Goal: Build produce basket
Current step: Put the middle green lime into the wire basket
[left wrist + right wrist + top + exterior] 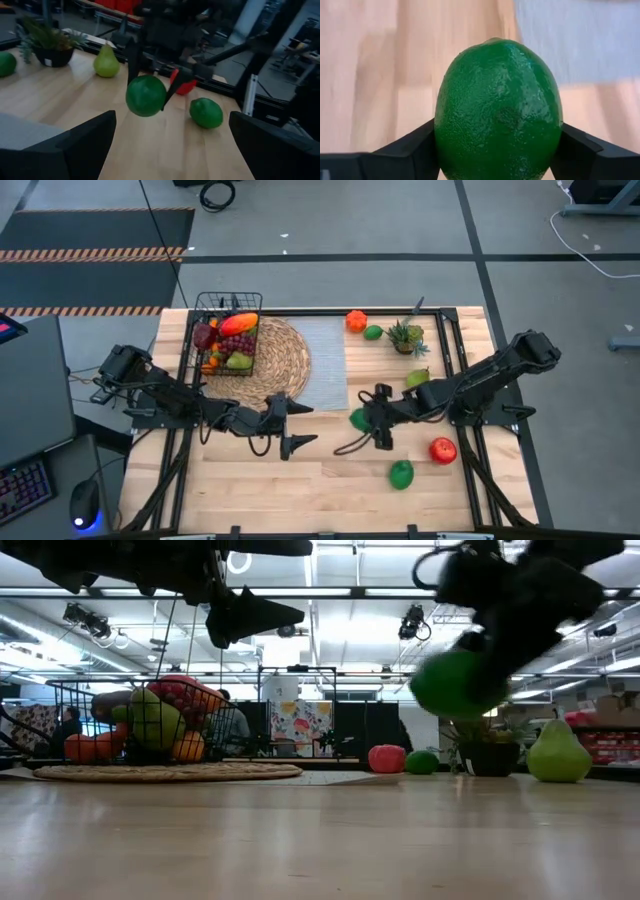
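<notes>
Your right hand (368,418) is gripping a green lime (359,419), fingers pressing both its sides, lifted clear of the table (300,490) near the middle. The basket (227,332) is sitting far left on the woven mat (285,365), already crowded with fruit. Keep the grip steady and bring the lime to your left hand to pass it over. Your left hand (290,427) is waiting released, close by.

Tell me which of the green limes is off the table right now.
The lime clamped in the right gripper, lifted beside the grey mat. The other two limes lie on the wood: one near the apple, one by the potted plant.
</notes>
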